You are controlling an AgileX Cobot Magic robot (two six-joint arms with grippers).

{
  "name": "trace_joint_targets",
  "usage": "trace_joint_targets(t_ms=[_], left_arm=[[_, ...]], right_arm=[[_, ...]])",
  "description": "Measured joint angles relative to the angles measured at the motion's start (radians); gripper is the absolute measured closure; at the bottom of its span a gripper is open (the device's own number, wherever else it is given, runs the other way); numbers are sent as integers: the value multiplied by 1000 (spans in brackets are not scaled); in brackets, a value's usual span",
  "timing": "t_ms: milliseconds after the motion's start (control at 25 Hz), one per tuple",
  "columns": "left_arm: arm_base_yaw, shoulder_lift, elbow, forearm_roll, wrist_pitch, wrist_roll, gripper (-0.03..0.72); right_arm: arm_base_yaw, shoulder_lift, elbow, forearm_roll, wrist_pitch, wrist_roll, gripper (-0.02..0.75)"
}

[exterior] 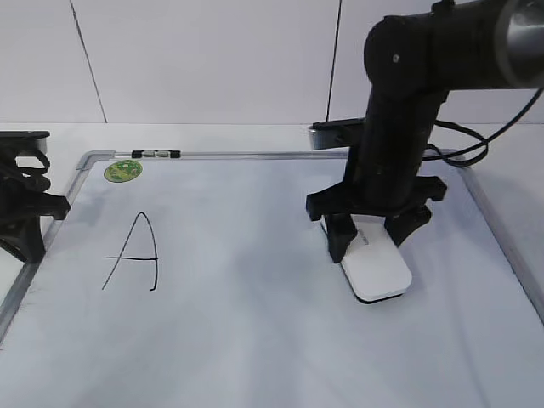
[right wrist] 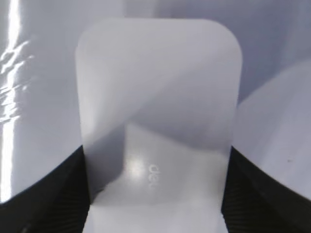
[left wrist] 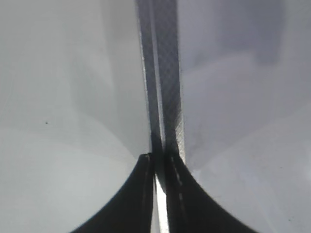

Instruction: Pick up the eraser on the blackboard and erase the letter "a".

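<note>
The white eraser (exterior: 378, 270) is held just above the right half of the blackboard (exterior: 255, 331), a white dry-erase board with a silver frame. My right gripper (exterior: 370, 242) comes down from above and its two black fingers press on both long sides of the eraser. In the right wrist view the eraser (right wrist: 158, 87) fills the space between the fingers (right wrist: 155, 158), grey lettering on top. The small letter "a" shows in no view. My left gripper (exterior: 25, 208) rests at the board's left edge, its fingers (left wrist: 160, 158) shut and empty over the frame strip (left wrist: 165, 73).
A tall capital "A" (exterior: 134, 252) is drawn on the left half of the board. A round green sticker (exterior: 123, 170) sits at the far left corner. The right arm's black cable (exterior: 463, 149) trails off to the right behind the board.
</note>
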Motion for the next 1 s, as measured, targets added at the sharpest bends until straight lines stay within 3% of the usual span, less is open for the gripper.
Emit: trace_joint_targets(t_ms=[600, 1000], left_arm=[[0, 0, 0, 2, 0, 0, 663], [0, 0, 0, 6, 0, 0, 662]], right_arm=[[-297, -2, 0, -9, 50, -30, 189], [-391, -27, 33, -51, 64, -112, 189]])
